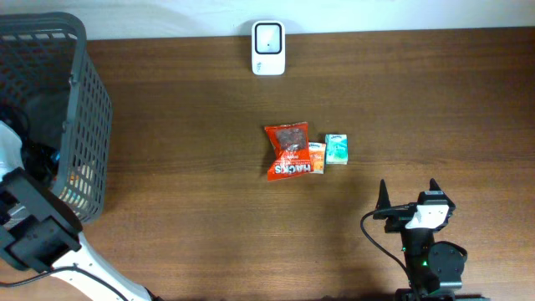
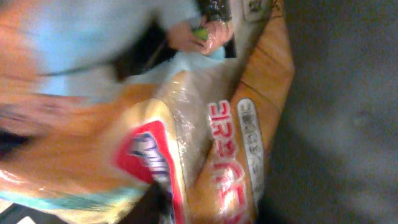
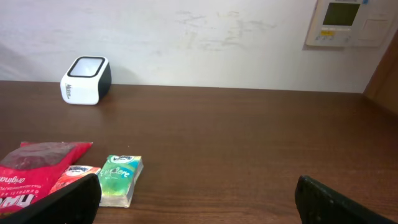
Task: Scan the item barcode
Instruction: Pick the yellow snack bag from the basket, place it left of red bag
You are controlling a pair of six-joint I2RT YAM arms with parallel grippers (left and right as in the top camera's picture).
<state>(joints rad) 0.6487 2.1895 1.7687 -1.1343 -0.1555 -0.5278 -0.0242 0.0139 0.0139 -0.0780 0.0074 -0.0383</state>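
Note:
My left gripper [image 2: 199,208] is down inside the grey basket [image 1: 84,100], pressed against a crinkly packet. An orange packet with red Korean lettering [image 2: 249,124] fills the blurred left wrist view, and one dark finger [image 2: 157,200] shows against it. Blur hides whether the jaws hold anything. The white scanner [image 1: 268,48] stands at the table's far edge, also in the right wrist view [image 3: 86,79]. My right gripper [image 1: 407,191] rests near the front edge, open and holding nothing [image 3: 196,196].
A red snack bag [image 1: 288,150], a small orange pack [image 1: 317,157] and a green tissue pack [image 1: 336,148] lie together mid-table, ahead and left of the right gripper. The basket fills the far left corner. A wall panel [image 3: 345,23] hangs behind.

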